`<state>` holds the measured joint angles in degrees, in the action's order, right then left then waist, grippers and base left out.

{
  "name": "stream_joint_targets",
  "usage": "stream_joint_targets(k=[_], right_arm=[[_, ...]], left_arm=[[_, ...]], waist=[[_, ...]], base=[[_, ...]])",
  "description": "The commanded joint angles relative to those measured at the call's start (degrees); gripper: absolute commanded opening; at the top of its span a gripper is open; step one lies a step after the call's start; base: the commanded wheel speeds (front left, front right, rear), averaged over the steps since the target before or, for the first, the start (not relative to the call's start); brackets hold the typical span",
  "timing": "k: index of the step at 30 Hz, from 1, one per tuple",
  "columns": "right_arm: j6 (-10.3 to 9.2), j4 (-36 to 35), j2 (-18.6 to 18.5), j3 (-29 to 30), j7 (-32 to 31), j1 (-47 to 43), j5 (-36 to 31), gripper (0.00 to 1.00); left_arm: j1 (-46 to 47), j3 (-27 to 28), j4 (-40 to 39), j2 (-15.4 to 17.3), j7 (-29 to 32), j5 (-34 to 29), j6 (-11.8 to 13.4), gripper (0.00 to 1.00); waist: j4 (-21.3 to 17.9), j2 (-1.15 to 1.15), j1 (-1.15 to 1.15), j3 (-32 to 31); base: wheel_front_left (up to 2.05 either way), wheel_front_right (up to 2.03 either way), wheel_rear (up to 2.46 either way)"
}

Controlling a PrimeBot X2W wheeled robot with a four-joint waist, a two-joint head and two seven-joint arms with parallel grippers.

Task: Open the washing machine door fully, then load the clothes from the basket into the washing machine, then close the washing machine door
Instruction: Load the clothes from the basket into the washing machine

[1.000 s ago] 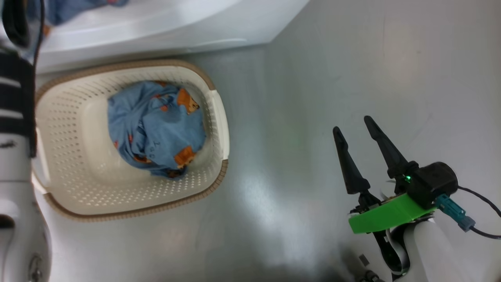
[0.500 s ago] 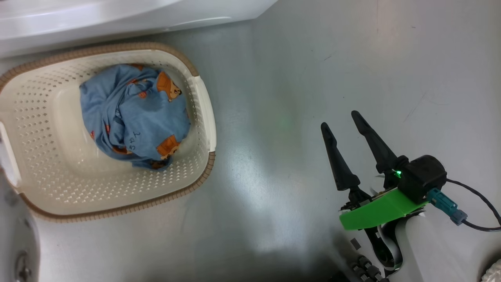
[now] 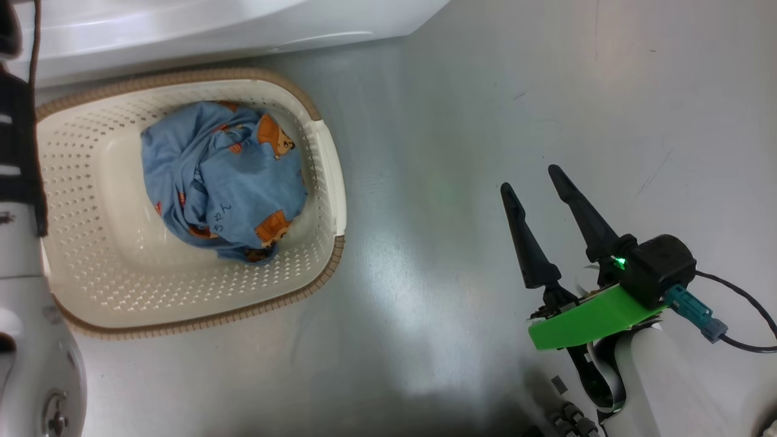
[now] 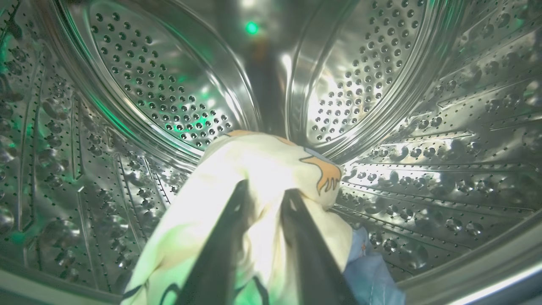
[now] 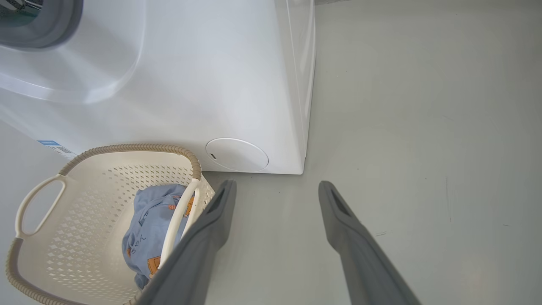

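Head view first: the cream perforated plastic basket [image 3: 331, 182] with a brown woven-look rim sits on the shiny grey floor [image 3: 455, 121], just beside the big white washing machine [image 3: 243, 24], which is mostly cut off up top. A crumpled blue bear-print garment [image 3: 224, 182] lies in it. The basket's left end is hidden behind a pale forearm [image 3: 18, 255]. The right gripper [image 3: 530, 178] hangs over bare floor well apart from the basket, long dark fingers spread wide, nothing between them.

Left wrist view: inside the perforated steel drum [image 4: 402, 84]. The left gripper [image 4: 266, 188] has its fingers a narrow gap apart, tips buried in a cream piece of cloth [image 4: 262, 161] with orange print, so honestly can't tell if it's pinching it. A bit of blue fabric [image 4: 368, 271] peeks out lower right.

Right wrist view: the machine's white front, its grey rubber ring [image 5: 42, 25] clipped by the corner, and the garment half hidden by the basket handle and a finger.
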<state>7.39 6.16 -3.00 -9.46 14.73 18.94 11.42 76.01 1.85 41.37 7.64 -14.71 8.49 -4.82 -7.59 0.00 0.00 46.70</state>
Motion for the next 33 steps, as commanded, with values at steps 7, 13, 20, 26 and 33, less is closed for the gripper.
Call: stream_joint_targets(k=[7, 13, 20, 26, 33], right_arm=[[0.1, -0.6, 0.1, -1.1, 0.3, -1.3, 0.7, 1.0], [0.1, -0.2, 0.1, -0.8, 0.3, -1.1, 0.7, 1.0], [0.1, 0.2, 0.1, -0.6, 0.3, -1.0, 0.4, 1.0], [0.1, 0.5, 0.1, -0.2, 0.3, -1.0, 0.1, 1.0], [0.1, 1.2, 0.1, 0.5, 0.3, -1.7, -0.5, 1.0]], left_arm=[[2.2, 0.1, 4.5, 1.6, -0.3, 0.6, -0.8, 1.0], [3.0, 0.0, 6.6, 1.2, -0.3, 0.9, -0.9, 1.0], [2.4, 0.1, 7.3, 0.5, -0.3, 1.0, -0.8, 1.0], [0.7, 0.0, 6.9, -0.2, -0.3, 0.7, -0.4, 1.0], [-3.6, -0.3, 5.9, -1.8, -0.3, 0.8, -0.4, 1.0]], waist=[[0.3, 0.0, 0.0, -0.8], [0.6, 0.0, 0.0, -1.7], [1.0, 0.0, 0.0, -3.2], [1.6, 0.0, 0.0, -4.9], [3.1, 0.0, 0.0, -8.5]], base=[[0.0, 0.0, 0.0], [0.0, 0.0, 0.0], [0.0, 0.0, 0.0], [0.0, 0.0, 0.0], [0.0, 0.0, 0.0]])
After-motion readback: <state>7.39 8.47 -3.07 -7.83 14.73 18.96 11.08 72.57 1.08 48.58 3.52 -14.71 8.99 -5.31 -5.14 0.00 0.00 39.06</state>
